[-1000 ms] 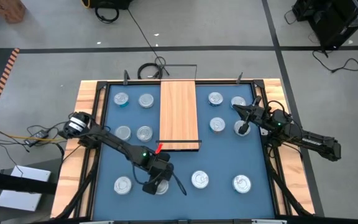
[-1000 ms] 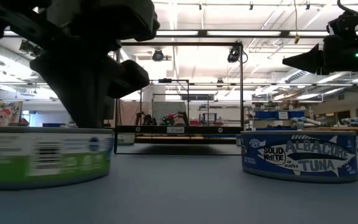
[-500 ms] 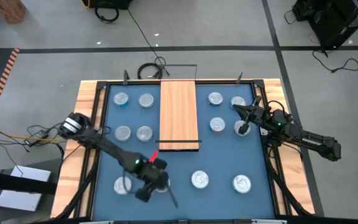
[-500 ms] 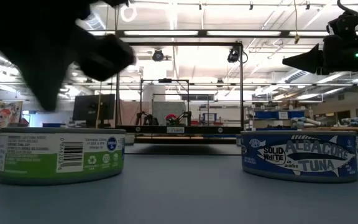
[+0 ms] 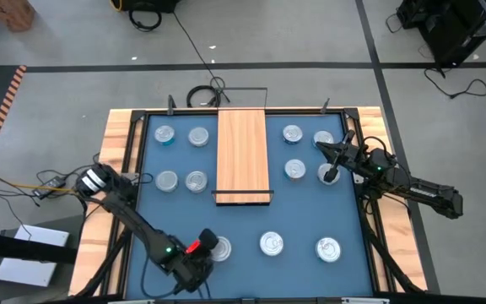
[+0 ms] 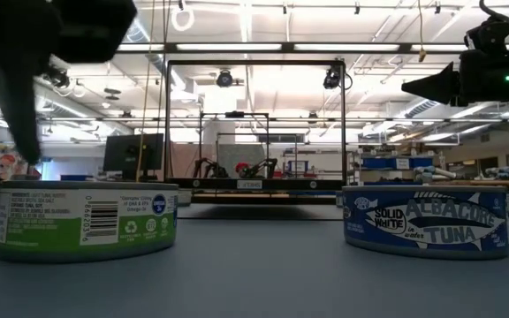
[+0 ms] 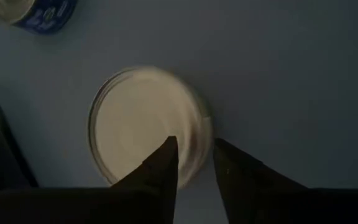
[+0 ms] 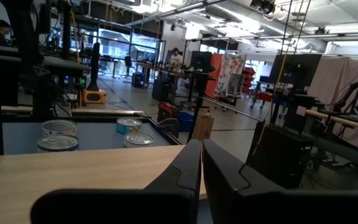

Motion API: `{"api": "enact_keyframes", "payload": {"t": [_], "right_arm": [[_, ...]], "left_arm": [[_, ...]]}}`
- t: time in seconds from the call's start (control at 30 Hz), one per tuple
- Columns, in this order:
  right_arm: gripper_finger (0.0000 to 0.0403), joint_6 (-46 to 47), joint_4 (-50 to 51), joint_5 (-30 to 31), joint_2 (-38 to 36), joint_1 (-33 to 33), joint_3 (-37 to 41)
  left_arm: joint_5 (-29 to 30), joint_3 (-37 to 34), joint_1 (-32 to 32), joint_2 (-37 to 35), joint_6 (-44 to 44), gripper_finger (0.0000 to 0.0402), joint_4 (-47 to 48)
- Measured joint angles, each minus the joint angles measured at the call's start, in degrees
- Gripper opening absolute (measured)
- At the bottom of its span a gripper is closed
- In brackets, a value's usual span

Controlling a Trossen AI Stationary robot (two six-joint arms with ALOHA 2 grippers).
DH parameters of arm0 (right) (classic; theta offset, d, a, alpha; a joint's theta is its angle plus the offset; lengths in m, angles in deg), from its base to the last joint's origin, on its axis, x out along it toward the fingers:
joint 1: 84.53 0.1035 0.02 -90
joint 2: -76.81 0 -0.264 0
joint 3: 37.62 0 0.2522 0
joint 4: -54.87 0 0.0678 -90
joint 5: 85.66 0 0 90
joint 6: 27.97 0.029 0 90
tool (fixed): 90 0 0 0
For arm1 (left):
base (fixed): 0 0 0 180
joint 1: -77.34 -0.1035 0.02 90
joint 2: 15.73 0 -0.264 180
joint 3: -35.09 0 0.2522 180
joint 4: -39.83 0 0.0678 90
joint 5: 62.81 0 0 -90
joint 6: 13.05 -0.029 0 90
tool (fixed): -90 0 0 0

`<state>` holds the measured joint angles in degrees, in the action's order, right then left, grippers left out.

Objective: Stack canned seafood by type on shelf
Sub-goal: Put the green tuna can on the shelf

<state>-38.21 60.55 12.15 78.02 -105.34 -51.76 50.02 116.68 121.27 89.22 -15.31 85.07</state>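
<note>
The left tool (image 7: 191,163) is hovering over a tin (image 7: 148,127) at the desk's near edge, fingers only slightly parted and gripping nothing, so it should be widening and centring to straddle the rim before descending.

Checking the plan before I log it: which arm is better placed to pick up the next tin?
Left. The left gripper hangs at the front edge with its fingers just over a tin. The right gripper hovers higher by the far right tins, shut, aimed across the shelf.
</note>
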Motion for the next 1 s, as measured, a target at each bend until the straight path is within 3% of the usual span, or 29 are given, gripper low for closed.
{"api": "enact_keyframes", "payload": {"t": [0.27, 0.53, 1.0], "right_arm": [[0.0032, 0.0, 0.0, 0.0, 0.0, 0.0, 0.0], [0.0027, 0.0, 0.0, 0.0, 0.0, 0.0, 0.0], [0.0029, 0.0, 0.0, 0.0, 0.0, 0.0, 0.0]], "left_arm": [[1.5, 0.1, -0.7, 2.2, -0.7, 0.0102, 0.7], [2.9, 0.1, -0.8, 2.1, -0.2, 0.0011, 1.3], [-1.0, 2.8, -2.9, -0.3, 4.5, 0.0001, 4.1]]}}
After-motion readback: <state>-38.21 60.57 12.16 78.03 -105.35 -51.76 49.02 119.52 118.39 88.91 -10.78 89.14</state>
